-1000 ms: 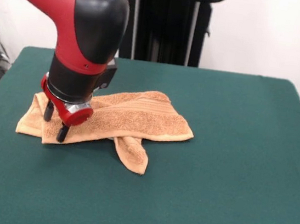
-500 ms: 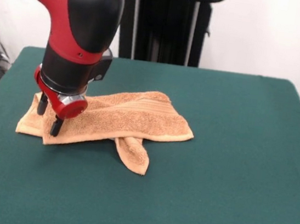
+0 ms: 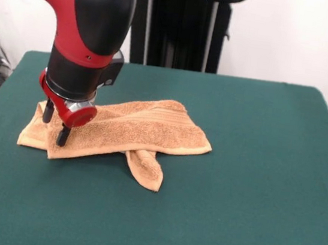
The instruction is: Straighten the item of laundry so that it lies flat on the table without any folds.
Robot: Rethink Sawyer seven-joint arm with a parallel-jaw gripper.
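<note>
Orange-tan terry cloth marks the towel point(image 3: 128, 129), which you will find on the left half of the dark green worktop point(image 3: 252, 188), well clear of every edge. It does not lie flat. The main body runs as a folded band from the left end up toward the middle, with a ribbed woven strip visible along its upper right part. One corner is tucked beneath the body and sticks out from under the near edge as a narrow tongue pointing toward the camera. At the left end you can see two layers stacked, their edges slightly offset.

Note the gripper point(image 3: 55, 124) on the red and black arm point(image 3: 89, 28), which comes down from above over the towel's left end. Its jaws stand apart: two dark fingers point(image 3: 63, 136) show separately, with cloth visible in the gap between them. The finger tips sit about at the towel's surface; you cannot tell from this view whether they press into the cloth or stop just above it. No cloth is clamped or lifted between them.
</note>
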